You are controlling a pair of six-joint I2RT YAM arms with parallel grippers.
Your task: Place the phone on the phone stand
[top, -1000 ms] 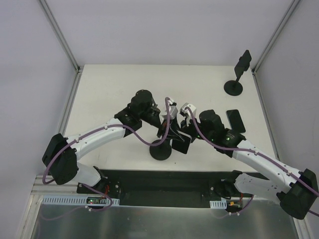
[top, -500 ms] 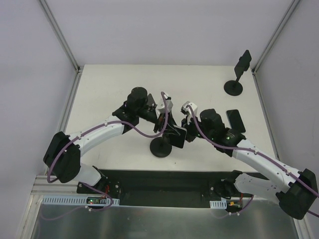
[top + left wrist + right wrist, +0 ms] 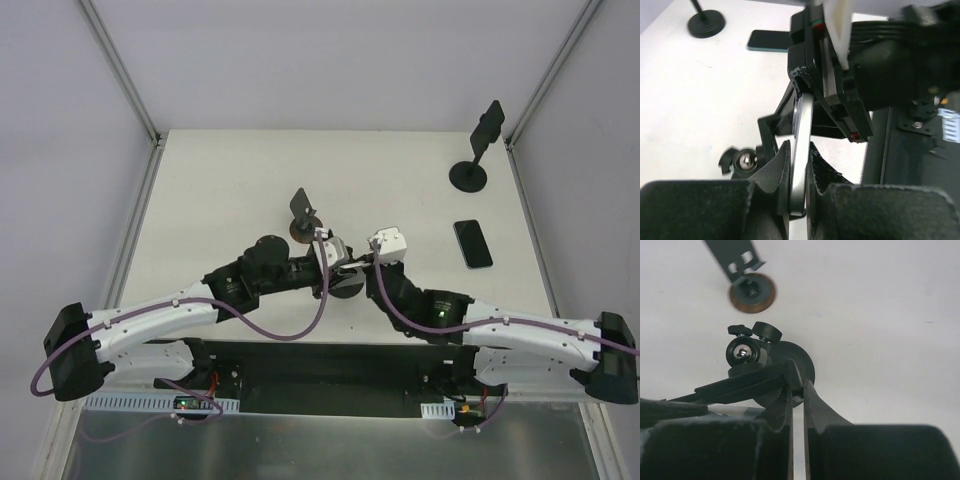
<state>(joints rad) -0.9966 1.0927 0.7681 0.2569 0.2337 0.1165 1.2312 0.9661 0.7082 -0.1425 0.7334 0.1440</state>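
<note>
A thin phone (image 3: 801,145) with a silver rim stands edge-on between my left gripper's (image 3: 799,165) fingers, which are shut on it. Its upper end meets my right gripper (image 3: 798,390), also shut, pinching a thin dark edge that looks like the same phone. Right beside it is the phone stand (image 3: 800,362), a black round base with a shiny ball joint (image 3: 742,352) and knobs. From above, both grippers (image 3: 340,270) (image 3: 368,272) meet near the table's front centre, hiding most of the phone and stand.
Another stand (image 3: 303,225) with a brown disc lies behind the grippers. An upright stand (image 3: 470,175) is at the back right. A second dark phone (image 3: 472,243) lies flat on the right. The black base rail (image 3: 330,365) runs along the near edge.
The left gripper has dropped lower, with both grippers still holding the phone between them. The left arm no longer covers the stand with the brown disc.
</note>
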